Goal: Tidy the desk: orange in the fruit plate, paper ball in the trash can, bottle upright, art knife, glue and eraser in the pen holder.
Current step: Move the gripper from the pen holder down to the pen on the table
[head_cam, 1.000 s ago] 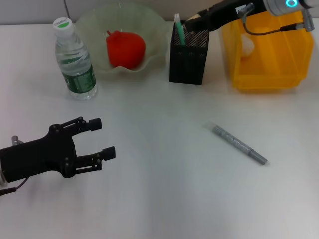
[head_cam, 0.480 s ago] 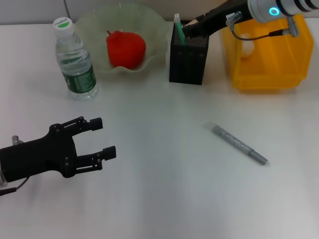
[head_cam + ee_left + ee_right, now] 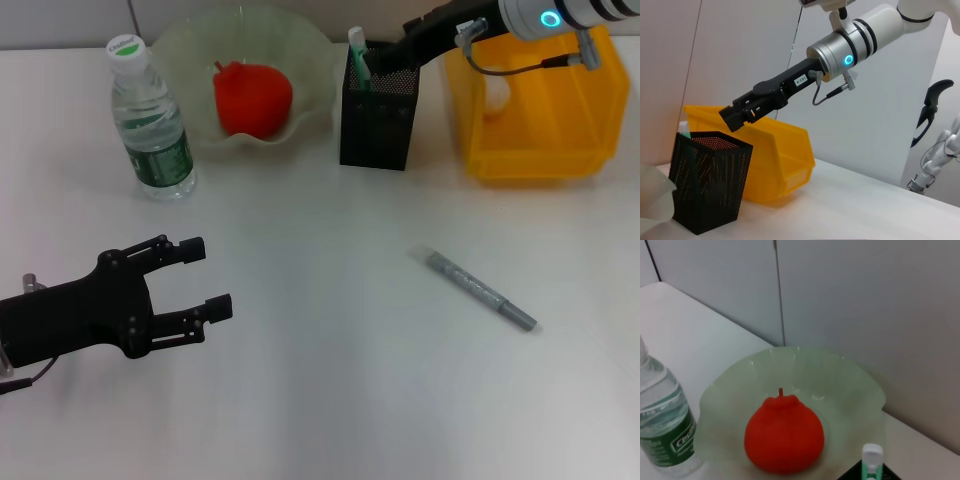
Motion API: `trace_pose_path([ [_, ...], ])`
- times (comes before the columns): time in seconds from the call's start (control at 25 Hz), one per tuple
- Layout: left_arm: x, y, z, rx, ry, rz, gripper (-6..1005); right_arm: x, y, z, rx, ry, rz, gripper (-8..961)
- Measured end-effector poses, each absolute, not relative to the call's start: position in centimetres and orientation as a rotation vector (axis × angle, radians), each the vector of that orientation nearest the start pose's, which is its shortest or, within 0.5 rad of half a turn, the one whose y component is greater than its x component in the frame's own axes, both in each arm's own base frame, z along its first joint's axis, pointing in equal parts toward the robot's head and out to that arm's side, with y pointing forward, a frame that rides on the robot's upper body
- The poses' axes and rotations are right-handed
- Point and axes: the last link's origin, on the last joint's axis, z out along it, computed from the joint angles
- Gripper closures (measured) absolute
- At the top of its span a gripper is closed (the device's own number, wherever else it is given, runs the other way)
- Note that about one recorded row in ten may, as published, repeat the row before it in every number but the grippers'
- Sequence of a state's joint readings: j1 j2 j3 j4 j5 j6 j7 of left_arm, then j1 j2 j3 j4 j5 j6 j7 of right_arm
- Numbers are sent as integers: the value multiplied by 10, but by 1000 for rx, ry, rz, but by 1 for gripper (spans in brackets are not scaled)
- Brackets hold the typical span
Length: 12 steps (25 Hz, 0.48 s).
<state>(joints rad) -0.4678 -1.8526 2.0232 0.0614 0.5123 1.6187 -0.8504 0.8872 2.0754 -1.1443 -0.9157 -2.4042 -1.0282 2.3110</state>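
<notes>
Most of your tidying looks done: the round red-orange orange (image 3: 252, 98) sits in the wavy pale-green glass fruit plate (image 3: 190, 45), and the clear green-labelled bottle (image 3: 150, 122) stands upright. Your right tool (image 3: 392, 52) hovers over the black mesh pen holder (image 3: 377, 115); whether it grips anything, I cannot tell. Your left tool (image 3: 205, 277) rests spread and empty, near left. Judging by this, next fetch the grey art knife (image 3: 481, 290) lying on the white tabletop (image 3: 320, 400).
</notes>
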Motion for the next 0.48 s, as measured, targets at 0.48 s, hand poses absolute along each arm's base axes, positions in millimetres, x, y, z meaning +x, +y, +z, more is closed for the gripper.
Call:
trace_pose_path([
  [0.48,-313,263,-3,-2674,-549,-945,149,105,417,7,-2696,830,-47,202],
])
